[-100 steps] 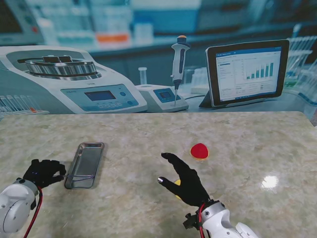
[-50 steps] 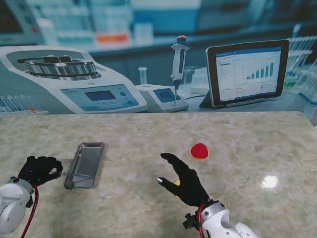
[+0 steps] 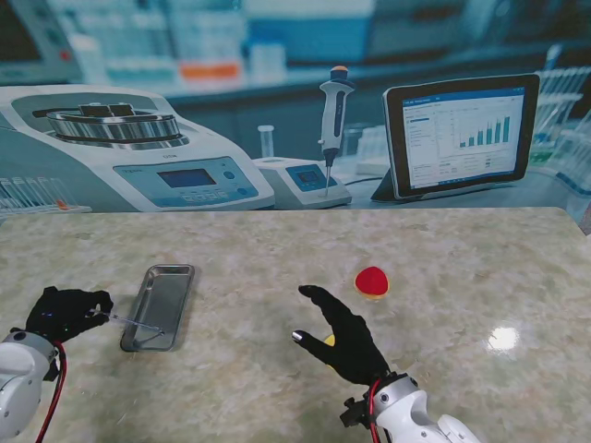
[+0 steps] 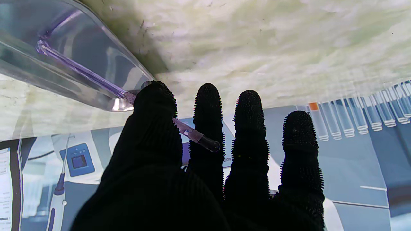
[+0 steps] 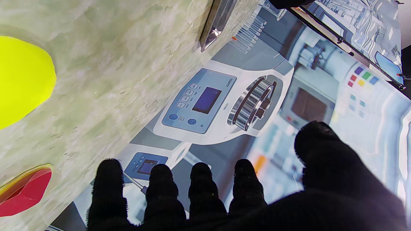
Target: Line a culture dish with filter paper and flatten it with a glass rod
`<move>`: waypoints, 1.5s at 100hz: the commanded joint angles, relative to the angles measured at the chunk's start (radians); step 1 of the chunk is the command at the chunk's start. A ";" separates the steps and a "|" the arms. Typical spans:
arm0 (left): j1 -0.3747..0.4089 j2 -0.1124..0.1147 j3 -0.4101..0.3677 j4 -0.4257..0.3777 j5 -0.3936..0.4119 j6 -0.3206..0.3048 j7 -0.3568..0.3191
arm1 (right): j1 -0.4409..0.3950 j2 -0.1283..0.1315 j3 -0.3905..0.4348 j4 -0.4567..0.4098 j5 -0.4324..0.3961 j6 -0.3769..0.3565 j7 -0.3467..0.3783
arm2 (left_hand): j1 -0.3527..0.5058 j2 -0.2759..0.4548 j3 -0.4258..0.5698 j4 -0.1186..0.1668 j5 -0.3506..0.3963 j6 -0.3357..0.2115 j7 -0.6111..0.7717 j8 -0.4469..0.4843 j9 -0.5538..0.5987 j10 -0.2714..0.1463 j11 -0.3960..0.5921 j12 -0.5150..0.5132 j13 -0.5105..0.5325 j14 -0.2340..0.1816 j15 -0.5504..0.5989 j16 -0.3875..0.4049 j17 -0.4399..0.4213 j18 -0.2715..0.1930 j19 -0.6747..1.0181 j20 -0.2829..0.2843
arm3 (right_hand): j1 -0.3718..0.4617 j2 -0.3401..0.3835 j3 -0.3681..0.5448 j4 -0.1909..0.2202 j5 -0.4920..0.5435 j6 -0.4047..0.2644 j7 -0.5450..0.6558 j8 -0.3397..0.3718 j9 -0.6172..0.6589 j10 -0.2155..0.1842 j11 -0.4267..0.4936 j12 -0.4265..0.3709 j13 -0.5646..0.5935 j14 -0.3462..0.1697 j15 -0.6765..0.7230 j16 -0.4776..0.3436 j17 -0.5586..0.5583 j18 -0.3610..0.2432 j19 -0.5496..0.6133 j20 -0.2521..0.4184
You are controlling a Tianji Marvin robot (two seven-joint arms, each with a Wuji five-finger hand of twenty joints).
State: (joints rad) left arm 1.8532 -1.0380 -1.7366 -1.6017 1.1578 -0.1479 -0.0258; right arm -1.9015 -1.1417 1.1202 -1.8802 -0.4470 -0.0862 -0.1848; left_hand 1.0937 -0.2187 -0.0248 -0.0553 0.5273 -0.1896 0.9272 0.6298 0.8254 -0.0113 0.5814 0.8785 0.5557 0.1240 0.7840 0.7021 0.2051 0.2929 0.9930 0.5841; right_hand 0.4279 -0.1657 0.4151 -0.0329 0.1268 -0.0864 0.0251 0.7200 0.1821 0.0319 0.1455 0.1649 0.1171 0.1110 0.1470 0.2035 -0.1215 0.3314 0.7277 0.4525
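Note:
My left hand (image 3: 65, 312) is shut on the near end of a thin glass rod (image 3: 137, 325), pinched between thumb and index finger (image 4: 208, 106). The rod (image 4: 80, 72) slants from the hand into the steel tray (image 3: 171, 277), its far tip resting inside. My right hand (image 3: 346, 341) is open, fingers spread, hovering over a yellow disc (image 3: 330, 340) that it mostly hides. The right wrist view shows that yellow disc (image 5: 19, 80) lying flat on the table. Farther from me sits a red round piece (image 3: 372, 281) with a yellow rim (image 5: 22, 192).
The marble table (image 3: 462, 258) ends at a printed lab backdrop (image 3: 295, 111) showing a centrifuge, a pipette and a tablet. The tray (image 5: 218, 19) lies lengthwise to the left of the table's middle.
My left hand has risen a little, lifting the near end of the rod. The right hand has stayed still.

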 commanded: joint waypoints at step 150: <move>0.215 -0.054 0.000 -0.331 -0.419 -0.125 -0.026 | -0.027 0.002 0.019 -0.026 -0.046 -0.025 -0.006 | -0.116 -0.068 0.475 -0.131 0.073 -0.069 0.213 0.236 0.069 0.034 0.459 0.210 0.068 0.073 0.464 0.282 0.029 0.074 0.274 0.157 | 0.029 -0.012 0.088 0.028 0.001 -0.073 0.289 -0.068 0.006 -0.049 0.198 0.052 0.022 -0.043 0.067 0.016 0.020 -0.026 0.062 0.000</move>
State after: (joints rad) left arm 2.0572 -1.0862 -1.7545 -1.9119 0.7496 -0.2570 -0.0427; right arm -1.9142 -1.1422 1.1352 -1.8889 -0.4827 -0.1052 -0.2006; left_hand 0.9525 -0.3289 0.3604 -0.1887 0.5275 -0.1896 0.9816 0.7977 0.8627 0.0079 1.0071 1.0674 0.6091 0.1682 1.2166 0.9653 0.2441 0.3321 1.2238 0.7036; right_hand 0.4390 -0.1659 0.4803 -0.0329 0.1265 -0.1218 0.2874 0.6768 0.1821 0.0319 0.3146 0.2041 0.1188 0.1089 0.1789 0.2051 -0.0998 0.3223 0.7660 0.4525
